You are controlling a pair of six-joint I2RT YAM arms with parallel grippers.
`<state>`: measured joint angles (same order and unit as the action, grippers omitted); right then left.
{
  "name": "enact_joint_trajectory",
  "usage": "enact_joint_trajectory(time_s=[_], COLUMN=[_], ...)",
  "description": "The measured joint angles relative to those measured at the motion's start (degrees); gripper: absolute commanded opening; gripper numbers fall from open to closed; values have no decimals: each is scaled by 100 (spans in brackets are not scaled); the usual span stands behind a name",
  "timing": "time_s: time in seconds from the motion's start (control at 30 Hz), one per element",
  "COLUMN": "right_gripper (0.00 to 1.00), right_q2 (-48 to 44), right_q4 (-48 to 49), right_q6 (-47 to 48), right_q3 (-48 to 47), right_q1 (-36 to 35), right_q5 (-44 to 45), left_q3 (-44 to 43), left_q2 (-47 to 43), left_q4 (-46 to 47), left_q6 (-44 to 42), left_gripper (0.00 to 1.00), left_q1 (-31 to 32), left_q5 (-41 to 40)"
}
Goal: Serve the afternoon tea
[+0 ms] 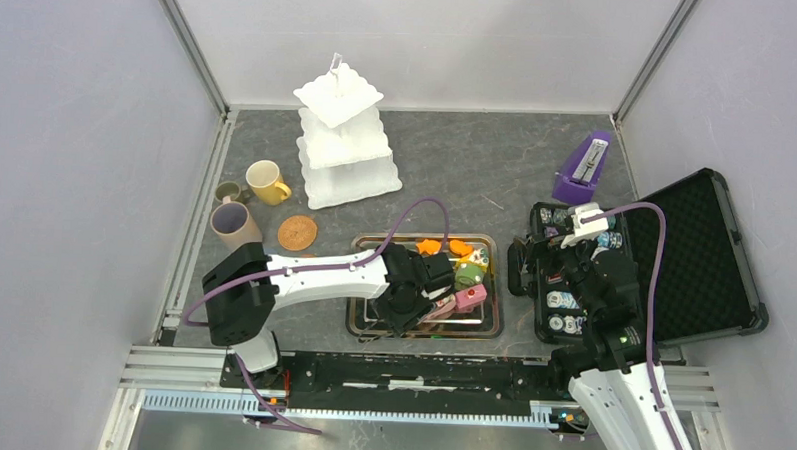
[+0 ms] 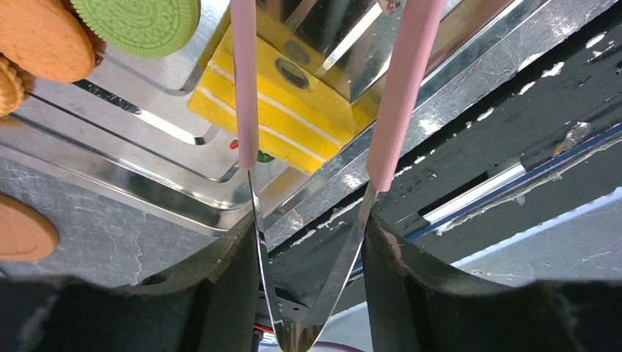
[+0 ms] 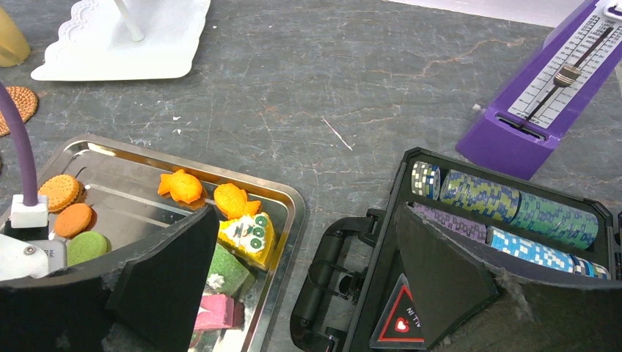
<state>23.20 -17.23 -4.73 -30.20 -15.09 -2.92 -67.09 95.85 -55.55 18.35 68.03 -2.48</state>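
Observation:
The white three-tier stand [image 1: 342, 143] rises at the back, with the yellow mug [image 1: 266, 182], beige-lilac mug [image 1: 232, 222] and small green mug [image 1: 228, 191] to its left. Toy cakes [image 1: 470, 278] and biscuits [image 3: 73, 220] lie in a steel tray [image 1: 497, 289]. My left gripper [image 1: 412, 301] hangs over the tray's near part, shut on pink-armed metal tongs [image 2: 249, 88]. The tong arms straddle a yellow cake slice [image 2: 293, 117], and their tips are out of view. My right gripper [image 3: 304, 286] stands open and holds nothing, above the left part of the open chip case.
An orange biscuit [image 1: 297, 231] lies on the table beside the mugs. An open black case [image 1: 674, 255] of poker chips [image 3: 506, 202] sits right of the tray. A purple metronome [image 1: 585, 169] stands behind it. Walls close in left, right and back.

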Motion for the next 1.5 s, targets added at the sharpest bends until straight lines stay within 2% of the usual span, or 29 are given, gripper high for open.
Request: enact_joint_trajectory(time_s=[0.13, 0.2, 0.37, 0.6, 0.73, 0.9, 1.0, 1.17, 1.4, 1.5], right_gripper=[98, 98, 98, 98, 98, 98, 98, 98, 98, 98], right_q2=[11, 17, 57, 79, 79, 81, 87, 166, 175, 184], right_q4=[0, -2, 0, 0, 0, 9, 46, 83, 85, 87], right_q6=[0, 2, 0, -2, -2, -26, -59, -76, -81, -83], right_q3=[0, 0, 0, 0, 0, 2, 4, 4, 4, 4], right_q1=[0, 0, 0, 0, 0, 0, 0, 0, 0, 0], right_q5=[-2, -2, -4, -4, -4, -9, -20, -98, -105, -118], left_q3=[44, 79, 90, 155, 415, 1189, 1674, 2074, 2468, 2540], left_q2=[-98, -216, -544, -1075, -1714, -2409, -2520, -2496, -2308, -2162], left_q4=[37, 55, 79, 133, 332, 870, 1211, 1696, 2385, 2511], left_q6=[-2, -9, -66, -133, -120, 92, 332, 791, 1235, 1322], left_gripper=[48, 54, 51, 58, 65, 69, 72, 75, 75, 79], left_q1=[-2, -2, -2, -81, -675, -2179, -2730, -3099, -3121, -3121], left_q5=[-61, -68, -79, -564, -780, -994, -1163, -1340, -1526, -1554])
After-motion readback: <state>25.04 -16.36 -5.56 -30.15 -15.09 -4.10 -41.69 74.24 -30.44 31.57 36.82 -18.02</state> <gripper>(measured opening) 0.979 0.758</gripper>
